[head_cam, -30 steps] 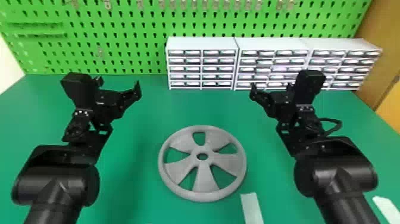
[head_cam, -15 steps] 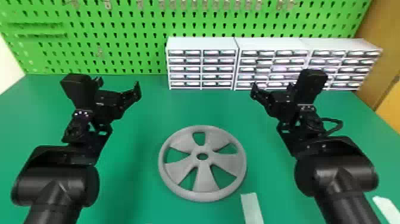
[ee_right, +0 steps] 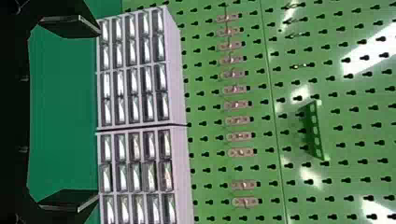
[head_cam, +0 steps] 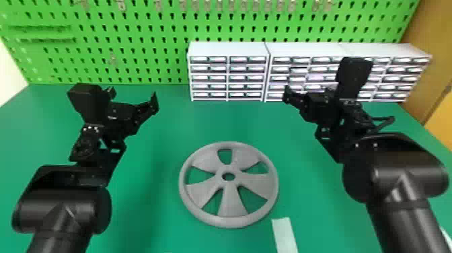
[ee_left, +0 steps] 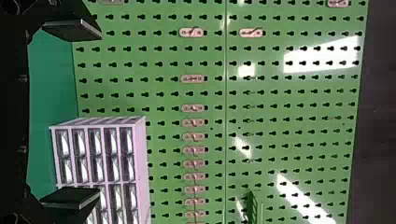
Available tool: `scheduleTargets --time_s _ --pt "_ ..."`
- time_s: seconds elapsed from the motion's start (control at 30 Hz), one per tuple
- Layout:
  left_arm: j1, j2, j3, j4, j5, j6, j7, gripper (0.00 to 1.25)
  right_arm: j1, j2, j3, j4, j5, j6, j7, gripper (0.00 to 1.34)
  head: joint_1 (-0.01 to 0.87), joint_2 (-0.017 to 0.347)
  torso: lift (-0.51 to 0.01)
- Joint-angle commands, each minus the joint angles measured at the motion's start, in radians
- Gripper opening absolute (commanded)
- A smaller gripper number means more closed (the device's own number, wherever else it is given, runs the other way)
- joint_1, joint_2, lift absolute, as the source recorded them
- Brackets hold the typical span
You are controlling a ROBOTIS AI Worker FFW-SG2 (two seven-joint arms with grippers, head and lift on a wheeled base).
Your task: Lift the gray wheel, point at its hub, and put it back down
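Gray wheel (head_cam: pixel 232 202) lies below left end effector (head_cam: pixel 133 96) and right end effector (head_cam: pixel 307 94), both spread.

In the head view, the black housing (head_cam: pixel 354 75) on the right arm (head_cam: pixel 403 171) hides some of the white drawer cabinets (head_cam: pixel 302 49), while the bottom edge cuts off the pale strip (head_cam: pixel 284 235) and the top edge the green pegboard (head_cam: pixel 144 25).

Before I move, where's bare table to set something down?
Bare green tabletop lies between the gray wheel and the drawer units, and between wheel and left arm. Tighter: near right of the wheel, beside a white strip, and back right, where the right gripper overlaps the drawer units in the head view.
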Motion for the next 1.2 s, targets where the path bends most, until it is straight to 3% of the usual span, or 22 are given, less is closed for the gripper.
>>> scheduleTargets --time_s 0.0,0.23,0.47,0.6,0.87,1.17 --pt "0.0 0.0 0.0 0.0 0.0 0.0 0.0 1.14 -0.016 0.003 0.001 -0.04 0.0 0.108 -0.012 1.25 0.692 0.048 -0.088" --pt "0.0 0.0 -0.002 0.0 0.002 0.0 0.0 1.14 -0.052 0.006 0.011 -0.081 0.004 0.288 -0.051 1.25 0.692 0.048 -0.088" --pt "0.0 0.0 -0.003 0.0 0.002 0.0 0.0 1.14 -0.097 -0.003 0.043 -0.084 -0.042 0.429 -0.127 1.25 0.692 0.048 -0.088" --pt "0.0 0.0 -0.005 0.0 0.0 0.0 0.0 1.14 -0.135 -0.005 0.053 -0.078 -0.043 0.543 -0.13 1.25 0.692 0.048 -0.088" --pt "0.0 0.0 -0.006 0.0 -0.002 0.006 0.0 1.14 -0.207 0.0 0.072 -0.009 -0.046 0.711 -0.13 1.26 0.692 0.048 -0.088" --pt "0.005 0.0 -0.005 0.0 0.0 0.015 0.0 1.14 -0.264 0.021 0.092 0.12 -0.056 0.773 -0.13 1.26 0.692 0.048 -0.088"
